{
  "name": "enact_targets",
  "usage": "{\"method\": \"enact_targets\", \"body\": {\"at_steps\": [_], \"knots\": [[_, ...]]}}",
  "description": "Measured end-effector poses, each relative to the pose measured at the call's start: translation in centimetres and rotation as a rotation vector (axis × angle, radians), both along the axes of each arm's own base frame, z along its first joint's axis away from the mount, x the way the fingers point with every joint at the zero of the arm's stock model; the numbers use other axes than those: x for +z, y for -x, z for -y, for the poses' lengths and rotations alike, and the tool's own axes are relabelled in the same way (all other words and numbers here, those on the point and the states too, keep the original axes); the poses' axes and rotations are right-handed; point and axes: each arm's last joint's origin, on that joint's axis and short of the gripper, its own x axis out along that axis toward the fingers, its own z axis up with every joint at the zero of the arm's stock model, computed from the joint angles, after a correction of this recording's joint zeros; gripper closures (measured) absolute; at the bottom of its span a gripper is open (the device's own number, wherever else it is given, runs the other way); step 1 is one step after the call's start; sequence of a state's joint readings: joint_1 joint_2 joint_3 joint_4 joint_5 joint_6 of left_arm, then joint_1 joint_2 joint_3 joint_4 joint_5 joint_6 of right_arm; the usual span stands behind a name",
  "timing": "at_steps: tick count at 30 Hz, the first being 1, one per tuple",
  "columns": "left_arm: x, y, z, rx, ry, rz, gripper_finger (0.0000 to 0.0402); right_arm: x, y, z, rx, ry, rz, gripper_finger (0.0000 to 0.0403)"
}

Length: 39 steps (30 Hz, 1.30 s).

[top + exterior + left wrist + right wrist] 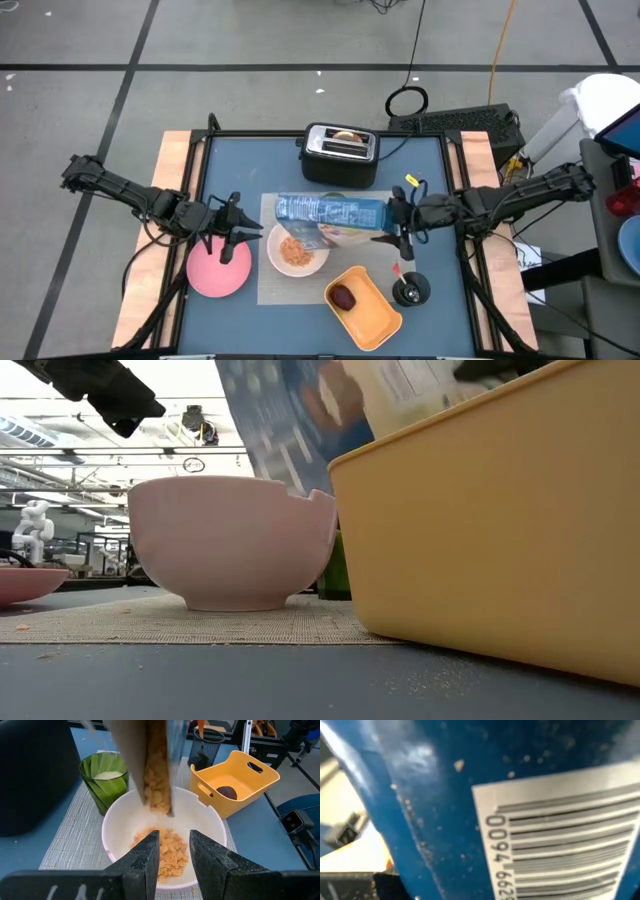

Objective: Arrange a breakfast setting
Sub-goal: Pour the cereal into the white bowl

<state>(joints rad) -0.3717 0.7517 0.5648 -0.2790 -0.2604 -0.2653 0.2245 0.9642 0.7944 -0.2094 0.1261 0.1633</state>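
Step in hand, as judged: filling the white bowl (297,250) on the grey placemat (270,290); right gripper (398,228) holds the tipped blue cereal box (330,211), flakes falling; left gripper (232,228) waits just beside the bowl, fingers (145,862) slightly parted, empty; next move calls for righting the box; the right fingers' contact on the box is hidden.

Left claw (172,857) open (right claw (400,228) clamped on the box).
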Motion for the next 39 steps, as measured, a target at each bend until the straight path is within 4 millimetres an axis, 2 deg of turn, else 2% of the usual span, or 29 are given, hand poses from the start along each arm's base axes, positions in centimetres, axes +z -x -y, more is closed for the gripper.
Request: {"method": "enact_targets", "body": {"at_steps": [3, 9, 14, 20, 28, 32, 37, 39], "knots": [[0.0, 0.0, 0.0, 0.0, 0.0, 0.0, 0.0289, 0.6, -0.2, 0.0, 0.01, 0.008, 0.057, 0.0143], [0.0, 0.0, 0.0, 0.0, 0.0, 0.0, 0.0289, -0.2, 0.1, 0.0, 0.004, 0.012, -0.025, 0.0143], [0.0, 0.0, 0.0, 0.0, 0.0, 0.0, 0.0289, 0.9, -0.3, -0.1, 0.018, 0.018, 0.089, 0.0143], [0.0, 0.0, 0.0, 0.0, 0.0, 0.0, 0.0289, 0.1, 0.0, -0.1, 0.031, 0.003, 0.0, 0.0143], [0.0, 0.0, 0.0, 0.0, 0.0, 0.0, 0.0289, 0.6, -0.2, -0.1, 0.038, 0.015, 0.058, 0.0143], [0.0, 0.0, 0.0, 0.0, -0.001, 0.0, 0.0289, -0.1, 0.1, 0.0, 0.022, -0.001, -0.02, 0.0143], [0.0, 0.0, 0.0, -0.001, -0.002, 0.0, 0.0289, 1.2, -0.4, -0.1, 0.043, 0.018, 0.116, 0.0143], [0.0, 0.0, 0.0, 0.001, 0.002, -0.001, 0.0289, 1.1, -0.3, -0.1, 0.045, 0.021, 0.102, 0.0143]]}}
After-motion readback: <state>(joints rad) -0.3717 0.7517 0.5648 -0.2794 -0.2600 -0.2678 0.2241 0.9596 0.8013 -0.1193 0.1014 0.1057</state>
